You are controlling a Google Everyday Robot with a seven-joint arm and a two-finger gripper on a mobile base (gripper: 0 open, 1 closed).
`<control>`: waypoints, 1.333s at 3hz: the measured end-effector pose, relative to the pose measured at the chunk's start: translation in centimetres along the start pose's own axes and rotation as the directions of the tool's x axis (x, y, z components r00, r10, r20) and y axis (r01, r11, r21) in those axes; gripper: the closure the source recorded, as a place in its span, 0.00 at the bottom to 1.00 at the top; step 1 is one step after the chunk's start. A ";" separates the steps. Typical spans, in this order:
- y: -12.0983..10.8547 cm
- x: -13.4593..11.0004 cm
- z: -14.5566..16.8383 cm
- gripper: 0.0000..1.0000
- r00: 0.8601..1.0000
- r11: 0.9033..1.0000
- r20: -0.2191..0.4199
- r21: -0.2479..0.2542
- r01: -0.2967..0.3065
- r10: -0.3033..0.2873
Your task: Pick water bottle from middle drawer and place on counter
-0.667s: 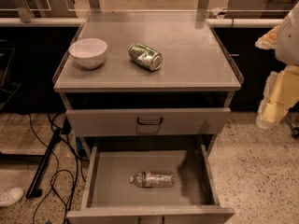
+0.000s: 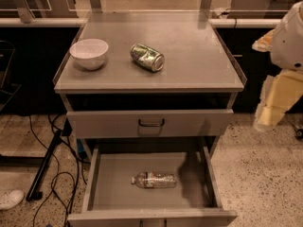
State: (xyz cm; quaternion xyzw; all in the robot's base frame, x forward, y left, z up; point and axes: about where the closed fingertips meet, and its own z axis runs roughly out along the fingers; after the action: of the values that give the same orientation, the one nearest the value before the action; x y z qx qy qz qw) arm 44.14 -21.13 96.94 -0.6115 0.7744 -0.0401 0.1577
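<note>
Water bottle (image 2: 154,179): lying on its side on the floor of the middle drawer (image 2: 113,188), roughly central, white cap pointing left. Nothing touches it, and it is the only item in that drawer.

Middle drawer: pulled well out, so the bottle is open to reach from above. A shadow falls across the drawer floor just to the right of the bottle. Above it is a drawer front (image 2: 189,123) with a dark loop handle.

Counter (image 2: 199,51): carries a white bowl (image 2: 89,52) near the left edge and a dented green-and-silver can (image 2: 147,57) on its side near the middle. The two are apart from each other. The right half and the front strip are bare, so there looks to be room to set the bottle down.

Gripper (image 2: 271,113): at the right of the view, beside the cart's right side. It hangs higher than the counter top, above the open drawer and off to its right, and is well apart from the bottle. It holds nothing that can be seen. It is set wide.

Floor: speckled, with dark cables (image 2: 57,174) trailing to the left of the cart.

Progress (judgement): early stage.
- Done: the drawer is open and the bottle is exposed.
- Left: bring the gripper over the drawer, lower it to the bottle, grasp, lift clear of the drawer walls, carry up and set it on a bare part of the counter away from the can and bowl.
</note>
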 end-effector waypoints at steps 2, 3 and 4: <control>1.5 -1.6 4.4 0.00 0.997 0.995 -0.004 -0.061 0.076 -0.077; 1.6 -1.6 4.5 0.00 0.997 0.995 -0.005 -0.063 0.076 -0.077; 2.2 -2.2 5.0 0.00 0.997 0.993 0.013 -0.083 0.079 -0.078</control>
State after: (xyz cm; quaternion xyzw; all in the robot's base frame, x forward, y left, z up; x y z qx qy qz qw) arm 43.99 -17.86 92.05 -0.6476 0.7500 -0.0110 0.1342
